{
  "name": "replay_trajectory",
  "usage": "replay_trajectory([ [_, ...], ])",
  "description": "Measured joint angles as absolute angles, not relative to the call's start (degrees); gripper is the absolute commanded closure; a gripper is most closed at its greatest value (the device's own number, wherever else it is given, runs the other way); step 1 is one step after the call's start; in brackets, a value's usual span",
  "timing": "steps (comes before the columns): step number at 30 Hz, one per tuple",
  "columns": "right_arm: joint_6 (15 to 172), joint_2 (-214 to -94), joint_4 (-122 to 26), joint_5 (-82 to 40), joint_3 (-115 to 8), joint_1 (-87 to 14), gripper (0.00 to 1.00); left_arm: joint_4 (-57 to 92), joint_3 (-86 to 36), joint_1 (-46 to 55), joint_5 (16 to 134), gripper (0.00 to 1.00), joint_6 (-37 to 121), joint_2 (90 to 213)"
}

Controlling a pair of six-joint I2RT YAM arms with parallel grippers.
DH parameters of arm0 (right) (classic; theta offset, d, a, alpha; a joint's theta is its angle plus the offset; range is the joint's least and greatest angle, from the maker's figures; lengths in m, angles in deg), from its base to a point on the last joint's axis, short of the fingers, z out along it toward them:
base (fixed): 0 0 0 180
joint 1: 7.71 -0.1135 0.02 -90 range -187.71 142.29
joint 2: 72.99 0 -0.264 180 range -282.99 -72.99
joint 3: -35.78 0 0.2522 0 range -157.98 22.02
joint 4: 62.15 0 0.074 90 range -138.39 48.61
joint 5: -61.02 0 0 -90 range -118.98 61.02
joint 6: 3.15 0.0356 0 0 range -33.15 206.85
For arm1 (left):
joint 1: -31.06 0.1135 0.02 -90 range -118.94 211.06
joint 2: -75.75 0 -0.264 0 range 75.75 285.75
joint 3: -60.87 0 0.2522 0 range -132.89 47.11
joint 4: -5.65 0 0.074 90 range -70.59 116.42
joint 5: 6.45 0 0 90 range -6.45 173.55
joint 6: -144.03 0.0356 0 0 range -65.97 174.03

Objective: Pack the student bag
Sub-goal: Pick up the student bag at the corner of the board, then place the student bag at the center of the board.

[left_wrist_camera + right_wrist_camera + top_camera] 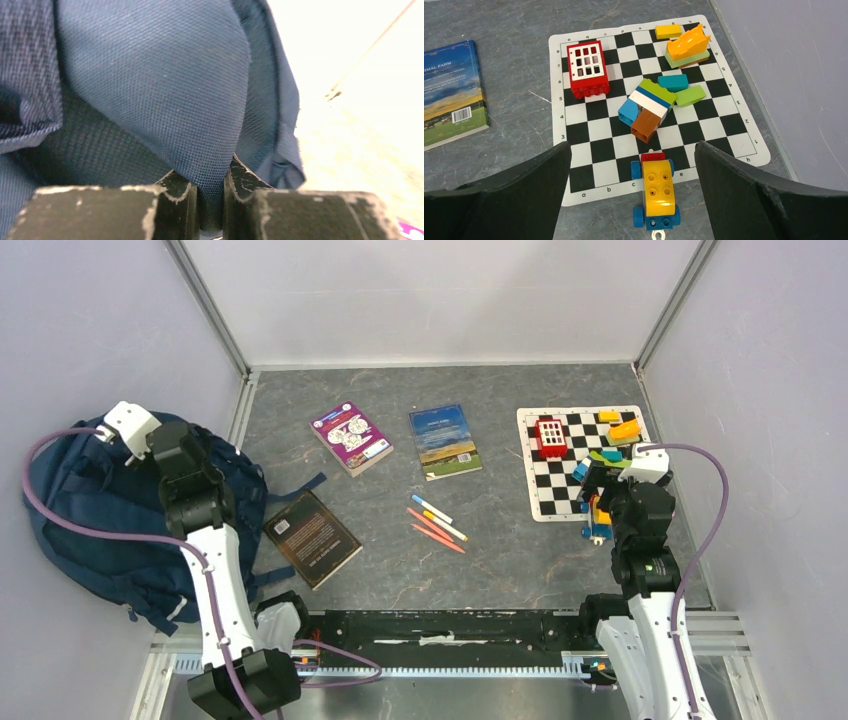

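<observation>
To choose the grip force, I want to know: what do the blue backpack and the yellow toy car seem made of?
The student bag: woven fabric, likely synthetic, matte; the weave grain shows and it folds softly. The toy car: probably hard moulded plastic, slightly glossy; round studs on top and smooth surfaces.

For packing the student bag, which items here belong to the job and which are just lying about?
Job: student bag, left gripper shut on its fabric; likely the purple book, blue book, dark book, pens.
Lying about, probably: chessboard, toy bricks, toy car.
</observation>
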State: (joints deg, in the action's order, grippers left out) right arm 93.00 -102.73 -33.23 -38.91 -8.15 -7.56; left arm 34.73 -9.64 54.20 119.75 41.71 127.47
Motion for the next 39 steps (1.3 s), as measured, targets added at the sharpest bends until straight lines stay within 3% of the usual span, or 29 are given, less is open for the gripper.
replay_trajectory([
  [4, 93.00, -103.03, -33.23, -37.95, -8.15, -7.59, 0.02, 37.63, -14.93, 54.22, 112.32, 0.98, 41.69, 127.71],
  [16, 93.04, -101.92, -32.62, -36.46, -8.31, -7.56, 0.02, 53.70, -48.42, 53.87, 89.17, 0.98, 43.66, 138.20],
  [22, 93.22, -101.92, -31.42, -34.49, -10.49, -7.56, 0.02, 58.70, -57.99, 47.18, 79.86, 0.98, 43.94, 141.59],
  [30, 93.15, -102.42, -31.07, -28.24, -12.70, -7.56, 0.02, 61.35, -60.42, 28.38, 74.84, 0.98, 46.48, 143.19],
  [39, 92.10, -106.70, -30.02, -16.62, -13.66, -7.56, 0.02, 59.73, -55.69, 24.17, 66.49, 0.98, 45.23, 144.10],
])
